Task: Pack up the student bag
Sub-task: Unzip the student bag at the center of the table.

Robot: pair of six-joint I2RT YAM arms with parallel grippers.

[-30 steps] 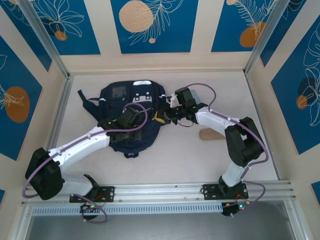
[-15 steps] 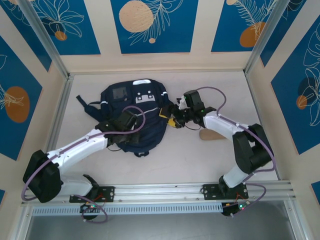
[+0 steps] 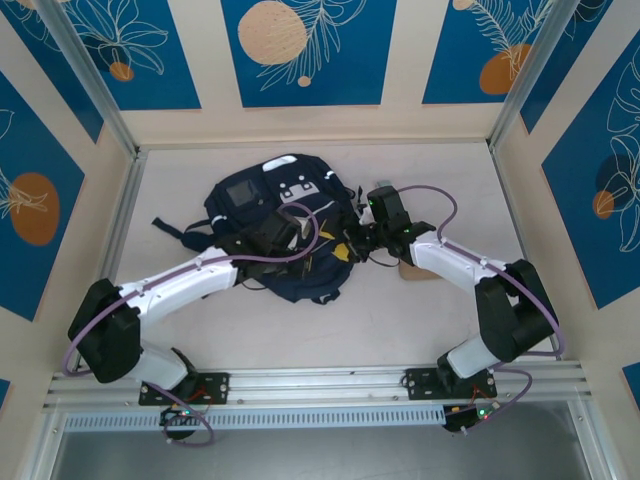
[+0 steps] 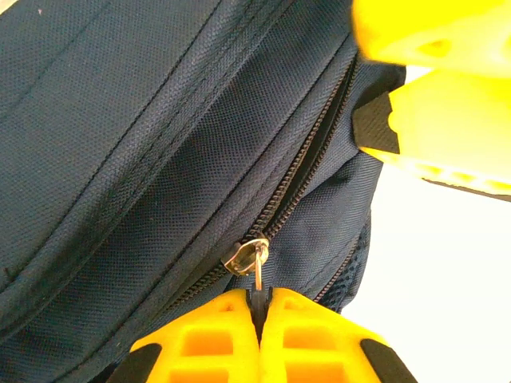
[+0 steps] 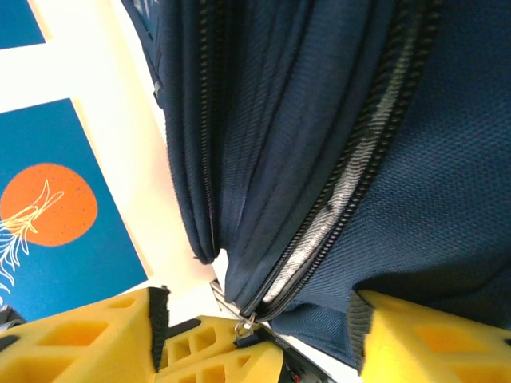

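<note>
Now the student bag (image 3: 300,280) has swung round on the table (image 3: 380,330). The left gripper (image 4: 258,297) pinches its zip pull (image 4: 247,257). The right gripper (image 5: 254,307) stands with jaws apart astride the bag's side, and a tan piece (image 3: 412,270) lies just beyond.

**Middle of the worktop crowded, far right and near strip open**

The student bag (image 3: 300,278) fills the middle-left of the worktop (image 3: 450,180), and its straps (image 3: 172,228) trail off to the left. Both arms reach in over it, and the left tool (image 4: 259,311) and right tool (image 5: 255,307) crowd close together at the bag's right side. A tan object (image 3: 408,270) lies just beside the right arm. Bare worktop lies in the far-right corner, down the right side and along the near strip.
</note>
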